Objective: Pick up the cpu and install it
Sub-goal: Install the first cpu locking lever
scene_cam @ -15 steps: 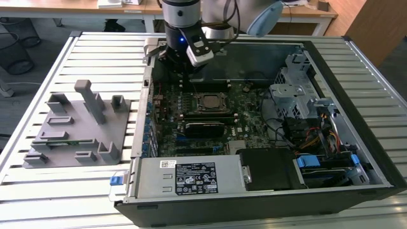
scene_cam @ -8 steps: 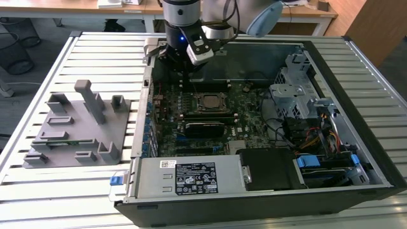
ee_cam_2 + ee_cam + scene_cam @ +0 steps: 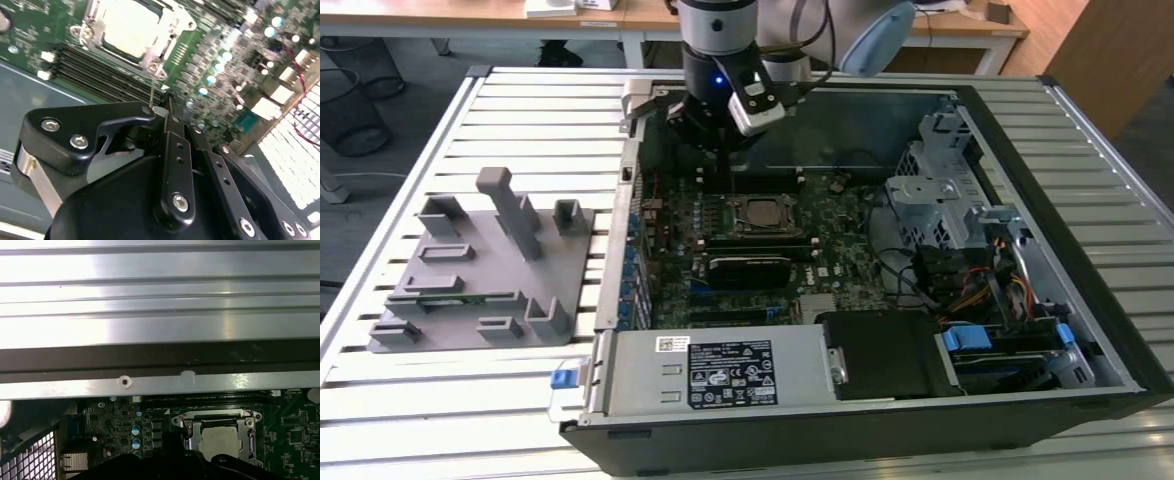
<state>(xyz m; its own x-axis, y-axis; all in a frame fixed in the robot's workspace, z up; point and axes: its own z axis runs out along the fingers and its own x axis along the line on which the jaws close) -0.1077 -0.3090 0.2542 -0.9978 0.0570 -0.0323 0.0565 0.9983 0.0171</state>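
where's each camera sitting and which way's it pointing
Exterior view: off the arm, looking down at the open black computer case; arm and gripper show.
Second wrist view: on the arm, facing the green motherboard past black gripper links.
First wrist view: on the arm, facing the case wall.
All share the shiny silver-grey square cpu in its socket.

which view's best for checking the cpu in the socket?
The second wrist view: the cpu is large there, its pale top framed by the metal socket bracket, though glare washes it out. The exterior view shows the cpu small, mid-motherboard, below the gripper. The first wrist view shows it partly cut off by the dark gripper body.
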